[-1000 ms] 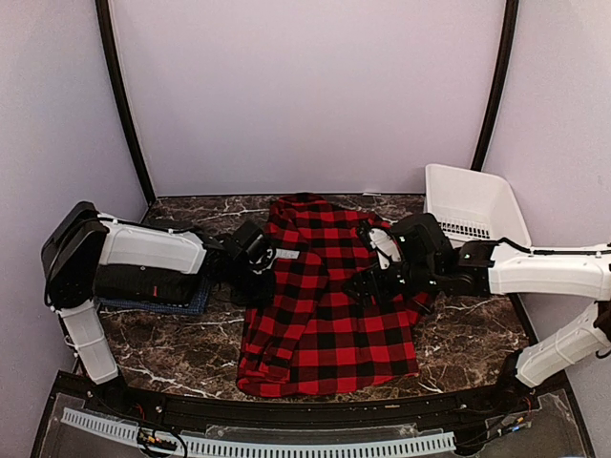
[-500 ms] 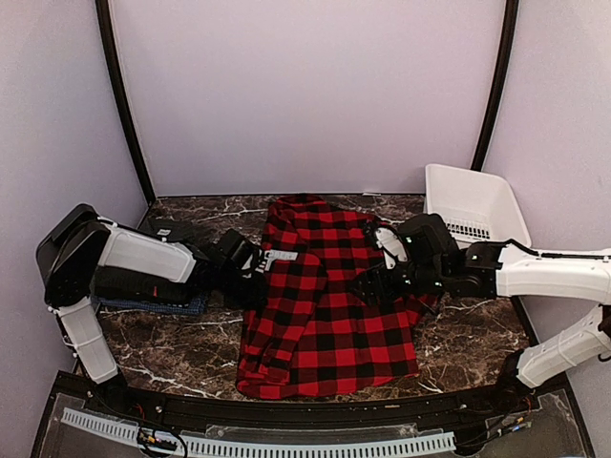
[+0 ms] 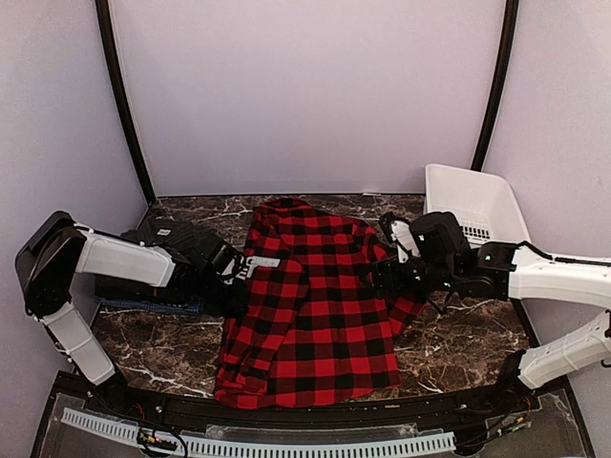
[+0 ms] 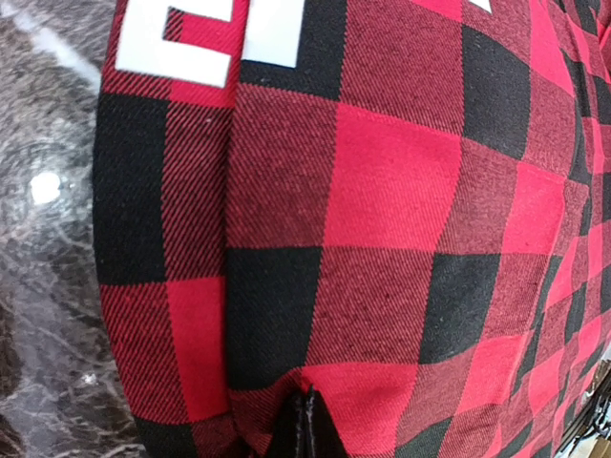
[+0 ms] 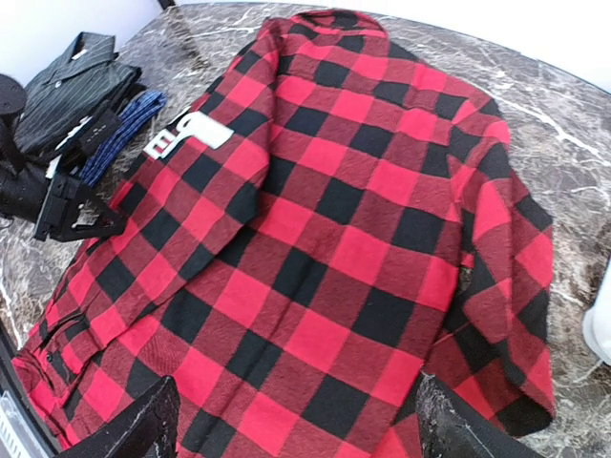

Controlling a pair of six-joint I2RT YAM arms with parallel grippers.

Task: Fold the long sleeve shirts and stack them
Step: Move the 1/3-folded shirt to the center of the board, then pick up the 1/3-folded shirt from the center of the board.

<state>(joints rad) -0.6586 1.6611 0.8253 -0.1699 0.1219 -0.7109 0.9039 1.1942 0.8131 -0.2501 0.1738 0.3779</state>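
Note:
The red-and-black checked shirt [image 3: 305,305] lies spread on the marble table, with white block letters [image 3: 265,260] on its left sleeve. My left gripper [image 3: 232,289] is at the shirt's left edge. In the left wrist view it [image 4: 305,425] is shut on a pinch of the checked cloth [image 4: 382,191]. My right gripper [image 3: 393,279] hovers over the shirt's right side. In the right wrist view it [image 5: 296,429] is wide open and empty above the cloth [image 5: 325,248]. A folded black shirt [image 3: 177,239] lies on a blue one [image 3: 158,306] at the left.
The white plastic basket [image 3: 473,200] stands at the back right. The black and blue shirts also show in the right wrist view [image 5: 76,86], next to my left gripper [image 5: 67,205]. Bare marble [image 3: 458,339] lies right of the shirt.
The left gripper has drawn back to the left with the shirt's edge, and the whole shirt has slid left and spread flatter. The right gripper has shifted a little to the right.

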